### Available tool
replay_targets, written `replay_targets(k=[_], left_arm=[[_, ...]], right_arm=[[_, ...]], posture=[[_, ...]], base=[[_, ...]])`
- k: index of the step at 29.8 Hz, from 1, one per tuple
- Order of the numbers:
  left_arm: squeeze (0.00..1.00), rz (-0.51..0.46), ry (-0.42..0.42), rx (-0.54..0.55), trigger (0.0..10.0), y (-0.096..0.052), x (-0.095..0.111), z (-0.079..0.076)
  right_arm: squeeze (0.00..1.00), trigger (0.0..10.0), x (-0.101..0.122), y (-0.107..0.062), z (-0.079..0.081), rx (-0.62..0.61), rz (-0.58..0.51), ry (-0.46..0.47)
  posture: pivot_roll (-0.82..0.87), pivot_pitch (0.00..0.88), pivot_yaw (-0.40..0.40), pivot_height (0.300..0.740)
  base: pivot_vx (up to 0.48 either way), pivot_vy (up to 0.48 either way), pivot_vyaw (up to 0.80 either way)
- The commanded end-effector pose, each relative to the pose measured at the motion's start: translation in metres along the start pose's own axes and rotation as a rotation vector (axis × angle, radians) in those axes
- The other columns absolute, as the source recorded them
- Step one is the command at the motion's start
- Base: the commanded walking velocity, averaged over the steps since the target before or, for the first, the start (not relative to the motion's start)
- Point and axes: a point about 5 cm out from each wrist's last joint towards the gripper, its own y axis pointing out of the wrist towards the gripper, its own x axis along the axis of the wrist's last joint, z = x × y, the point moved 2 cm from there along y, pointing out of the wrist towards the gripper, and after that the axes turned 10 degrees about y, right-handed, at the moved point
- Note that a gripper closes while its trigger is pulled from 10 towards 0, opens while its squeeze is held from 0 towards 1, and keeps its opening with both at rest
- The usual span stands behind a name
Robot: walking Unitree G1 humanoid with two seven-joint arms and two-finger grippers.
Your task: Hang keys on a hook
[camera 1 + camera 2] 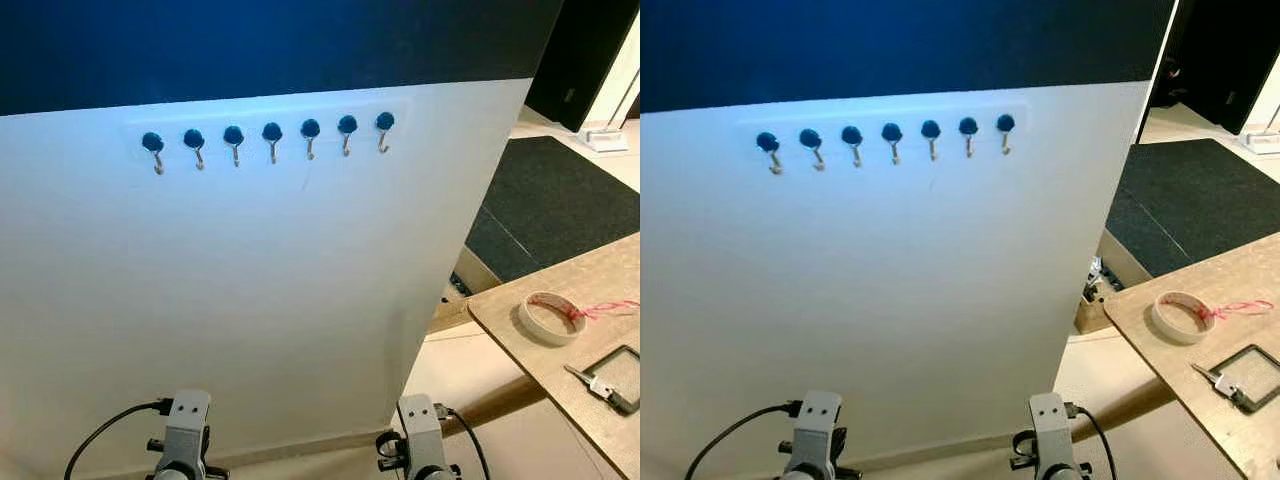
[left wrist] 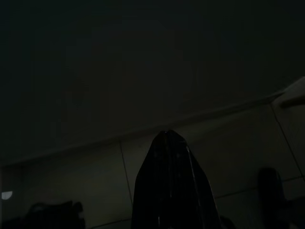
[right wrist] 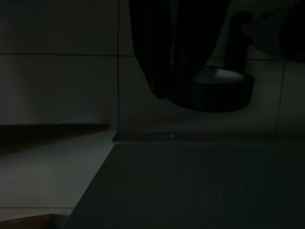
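- Keys [image 1: 592, 382] lying flat on the wooden table [image 1: 520, 325] at the right, partly on a dark square pad [image 1: 624, 374], long axis running from upper left to lower right, silver blade pointing toward the upper left.
- One roll of tape [image 1: 551, 318] on the same table, just above the keys, with a red string [image 1: 605, 308] beside it.
- Seven hooks [image 1: 272, 141] in one horizontal row on the white board [image 1: 250, 300], each with a dark blue round head and a small metal hook hanging down; nothing on any of them.
- Dark mat [image 1: 560, 200] on the floor behind the table.
- Both silver arms low at the bottom edge of the head views, wrists up, moving in front of the board, well apart from the keys.
- Left gripper [image 2: 171, 183]: dark fingers pressed together into one point, clenched on nothing, over a tiled floor in shade.
- Right gripper [image 3: 178, 57]: very dark, fingers overlapping a dark round shape; impossible to tell if open or closed.
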Motion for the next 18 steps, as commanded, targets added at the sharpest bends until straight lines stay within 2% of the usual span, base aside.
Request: replay_targets(k=[1,18], left_arm=[[0.02,0.01,0.008,-0.003,10.0,-0.0017,-0.0038,0.0009],[0.02,0.012,0.016,0.001,10.0,-0.0026,-0.0044,0.0055]], right_arm=[[0.0,10.0,-0.0058,-0.0012,0.0024,0.009,0.021,-0.002],[0.0,10.0,-0.0066,-0.0014,0.0039,0.009,0.019,0.006]], posture=[[0.04,0.026,0.025,0.74],[0.05,0.03,0.035,0.74]], base=[[-0.337,0.0,0.0],[-0.34,0.0,0.0]])
